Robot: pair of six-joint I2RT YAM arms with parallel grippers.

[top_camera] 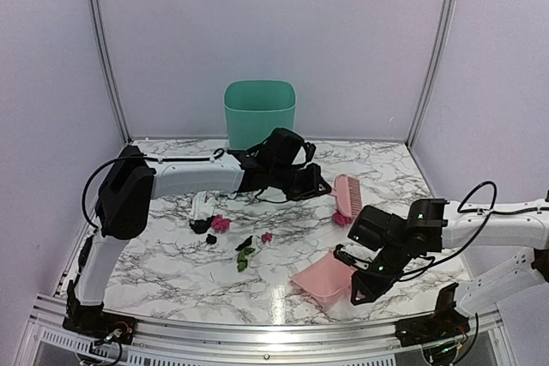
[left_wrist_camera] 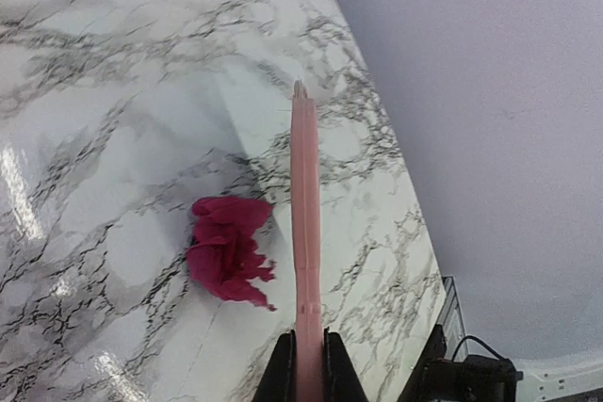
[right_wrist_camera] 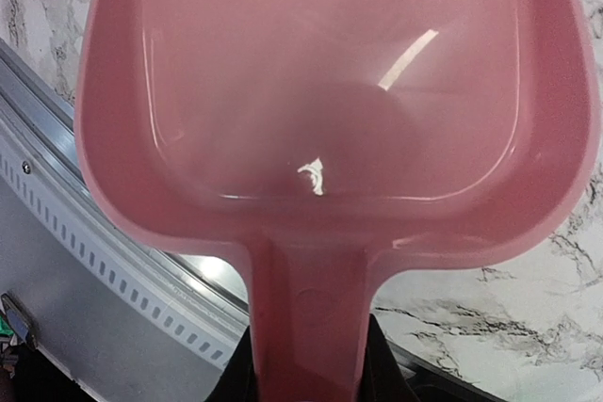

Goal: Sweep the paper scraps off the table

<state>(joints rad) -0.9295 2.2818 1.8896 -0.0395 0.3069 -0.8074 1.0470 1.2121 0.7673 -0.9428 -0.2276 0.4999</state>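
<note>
Paper scraps [top_camera: 220, 224] crumpled (magenta, black, green); left gripper [left_wrist_camera: 308, 364] pinches brush [left_wrist_camera: 304, 214], right gripper [right_wrist_camera: 306, 374] dustpan [right_wrist_camera: 330, 91].

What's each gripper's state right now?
Left gripper: closed on the pink brush.
Right gripper: closed on the handle of the pink dustpan.

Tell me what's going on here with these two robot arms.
The left gripper is shut on a pink comb-like plastic brush, held beside a crumpled magenta paper scrap on the white marble-pattern table. The right gripper holds a pink plastic dustpan by its handle near the table's front edge; it looks empty. Other scraps lie scattered mid-table.
</note>
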